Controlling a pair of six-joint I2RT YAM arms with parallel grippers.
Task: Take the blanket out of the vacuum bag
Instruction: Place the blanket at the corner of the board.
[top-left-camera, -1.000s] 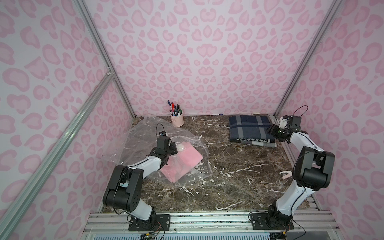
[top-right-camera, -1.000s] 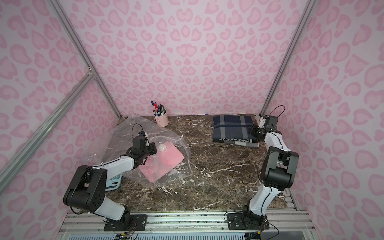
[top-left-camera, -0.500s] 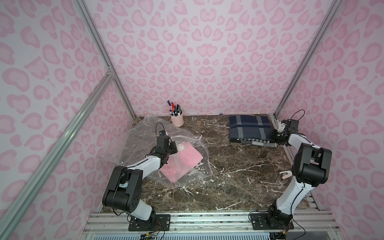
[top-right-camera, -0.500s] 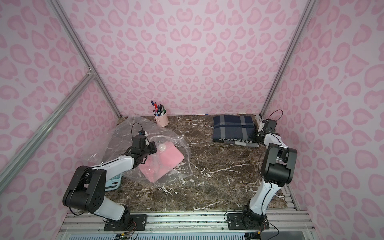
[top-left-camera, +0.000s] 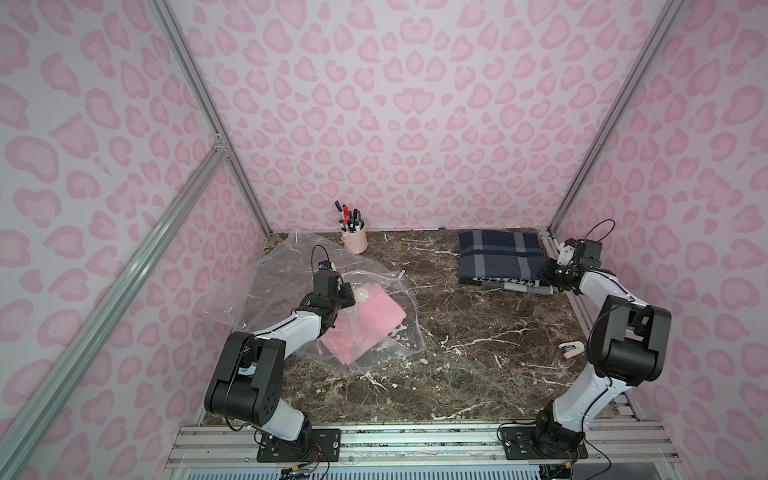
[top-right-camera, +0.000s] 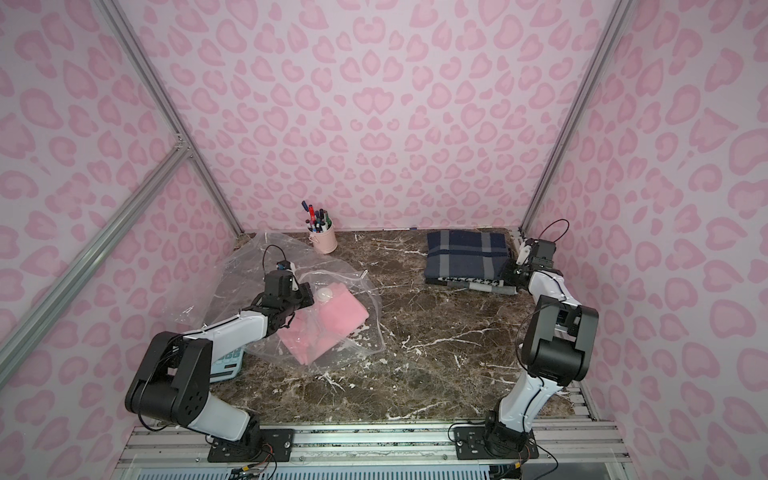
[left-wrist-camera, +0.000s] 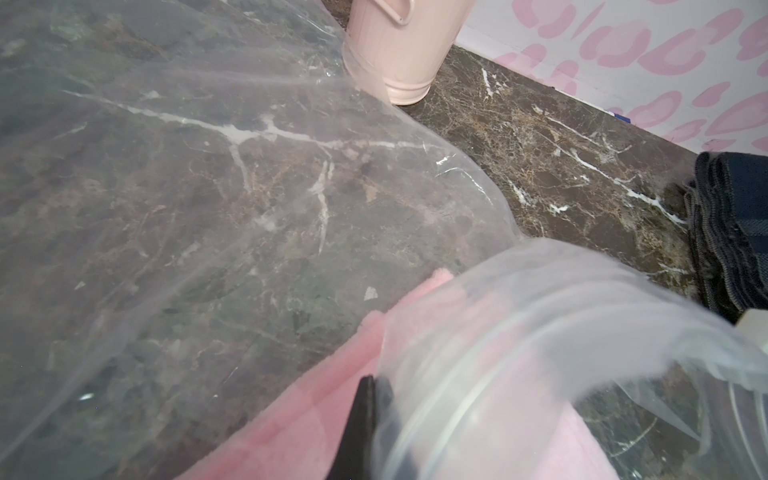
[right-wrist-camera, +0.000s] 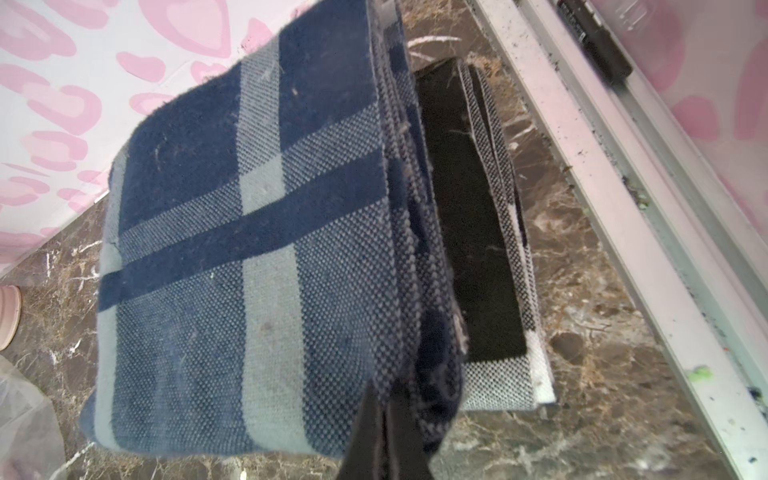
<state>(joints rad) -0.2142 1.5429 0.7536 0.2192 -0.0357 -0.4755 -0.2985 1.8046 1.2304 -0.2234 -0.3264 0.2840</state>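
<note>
**Pink blanket inside the bag; both grippers clamped**

- Vacuum bag (top-left-camera: 409, 332): left of centre on the marble table (top-left-camera: 478, 353), crinkled and lying flat. Its white valve disc (top-left-camera: 360, 294) faces up.
- Pink blanket (top-left-camera: 368, 328): folded into a flat oblong inside the bag. In both top views its long axis runs diagonally, from near-left to far-right. The valve sits at its far edge, and its near-left end lies under the left arm's wrist.
- Left gripper (top-left-camera: 347, 297): jaws together, pinching the bag's clear plastic at the zip rim, just beside the valve. In the left wrist view the rim curls over the pink cloth by the black fingers (left-wrist-camera: 361, 415).
- Right gripper (right-wrist-camera: 382, 432): at the back right, well apart from the bag. It is closed on the near right corner of a folded navy plaid blanket (top-left-camera: 498, 257).
- The plaid blanket lies on a black-and-white checked cloth (top-left-camera: 515, 286).
- Pink cup of pens (top-left-camera: 354, 240): upright at the back wall, just beyond the plastic.
</note>
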